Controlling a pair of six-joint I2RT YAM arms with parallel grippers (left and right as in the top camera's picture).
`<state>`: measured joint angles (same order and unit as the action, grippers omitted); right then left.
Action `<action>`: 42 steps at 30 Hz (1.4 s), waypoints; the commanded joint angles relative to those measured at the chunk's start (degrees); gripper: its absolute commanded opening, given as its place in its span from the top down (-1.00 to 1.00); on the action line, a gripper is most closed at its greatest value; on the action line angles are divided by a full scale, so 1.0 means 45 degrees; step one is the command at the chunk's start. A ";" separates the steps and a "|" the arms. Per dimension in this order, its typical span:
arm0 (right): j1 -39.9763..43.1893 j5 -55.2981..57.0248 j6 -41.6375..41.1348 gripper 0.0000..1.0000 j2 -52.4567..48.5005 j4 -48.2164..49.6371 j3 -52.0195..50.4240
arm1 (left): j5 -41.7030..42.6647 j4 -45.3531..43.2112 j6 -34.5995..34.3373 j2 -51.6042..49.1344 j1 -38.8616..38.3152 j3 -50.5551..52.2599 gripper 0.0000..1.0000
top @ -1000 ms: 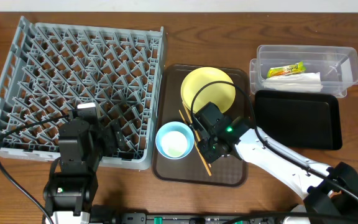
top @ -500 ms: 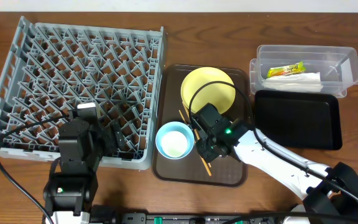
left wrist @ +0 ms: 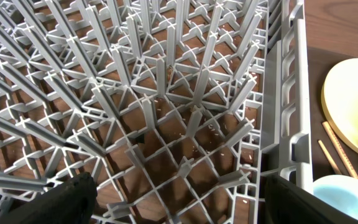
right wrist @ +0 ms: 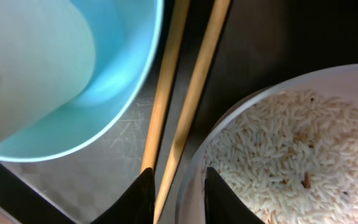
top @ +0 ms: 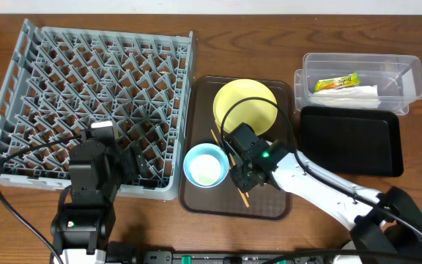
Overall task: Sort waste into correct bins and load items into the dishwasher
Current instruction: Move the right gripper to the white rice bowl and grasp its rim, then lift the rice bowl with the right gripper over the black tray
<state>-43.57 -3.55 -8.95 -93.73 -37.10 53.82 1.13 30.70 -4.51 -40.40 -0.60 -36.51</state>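
Observation:
My right gripper point(top: 240, 171) hangs low over the brown tray. In the right wrist view it point(right wrist: 180, 200) is closing on the rim of the cream-white bowl point(right wrist: 194, 168), one finger inside and one outside. The bowl holds white rice point(right wrist: 291, 143). Two wooden chopsticks point(right wrist: 166, 93) lie beside it, one running between the fingers. The light blue bowl point(top: 193, 158) with a white cup point(right wrist: 30, 62) inside sits to the left. The yellow plate point(top: 244, 106) lies behind. My left gripper point(left wrist: 176, 202) is open over the grey dish rack point(top: 94, 73).
The brown serving tray point(top: 204, 202) holds the dishes. The clear tub point(top: 409, 70) at the back right holds the green-and-orange wrapper point(top: 337, 82) and the white napkin point(top: 354, 94). The black tray point(top: 350, 139) lies in front of it. Rice crumbs point(left wrist: 216, 127) lie under the rack.
My right gripper has shifted slightly to the left over the tray. The left arm has not moved.

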 commanded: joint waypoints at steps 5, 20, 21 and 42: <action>-0.0170 0.0126 -0.0097 0.72 -0.0423 0.0083 -0.0083 | -0.0024 0.0034 -0.0117 0.0010 0.0010 -0.0296 -0.79; -0.0049 0.1787 -0.0971 0.98 -0.0049 -0.0287 0.0733 | -0.0024 0.0029 -0.0117 0.0010 0.0010 -0.0296 -0.79; 0.0019 0.1787 -0.0971 0.98 0.0102 -0.0408 0.0928 | -0.0024 0.0029 -0.0117 0.0010 0.0010 -0.0296 -0.79; 0.6552 -0.2225 -0.1957 0.98 0.3410 -0.1593 0.1928 | -0.0024 0.0029 -0.0117 0.0010 0.0010 -0.0296 -0.79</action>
<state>-17.37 -7.99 -17.02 -78.94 -43.64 61.43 1.13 30.70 -4.51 -40.40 -0.60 -36.51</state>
